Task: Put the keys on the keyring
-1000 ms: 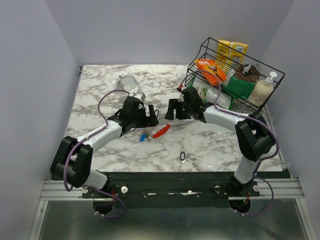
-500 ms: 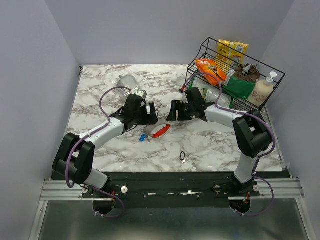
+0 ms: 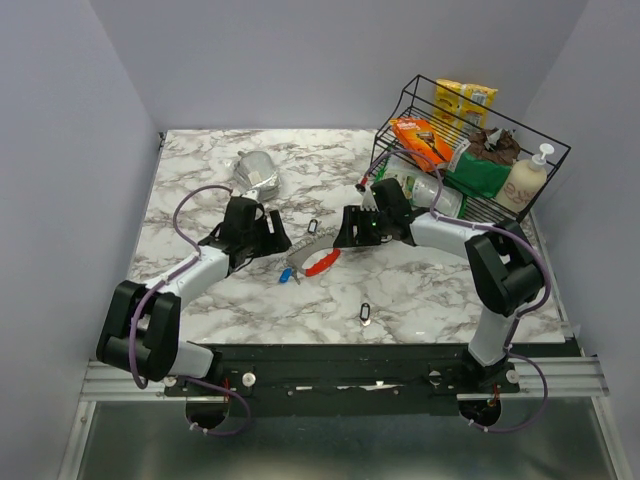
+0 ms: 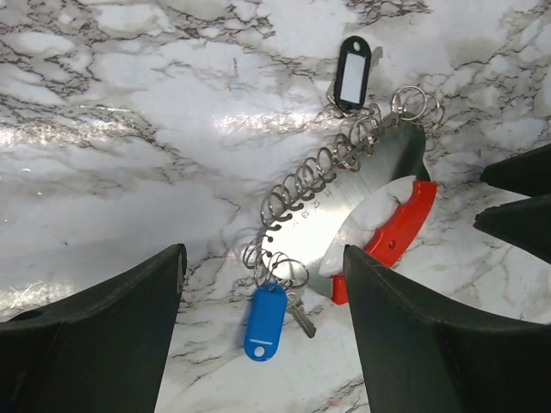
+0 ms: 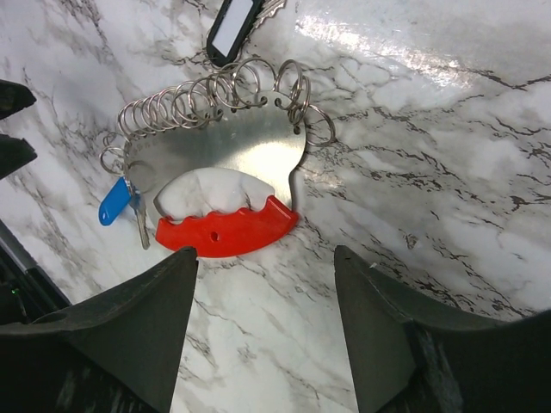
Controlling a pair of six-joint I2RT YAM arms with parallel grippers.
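One key lies on the marble table, nearer than the keyring and well apart from it. The left gripper and right gripper flank the keyring, both spread wide and empty. A second key lies just beside the keyring's far rings.

Bright, even overhead light, shadows soft and short. Glare streaks on the marble table, keyring plate mirror-bright. Wrist views sharp mid-frame; my fingers dark, slightly soft near the edges.
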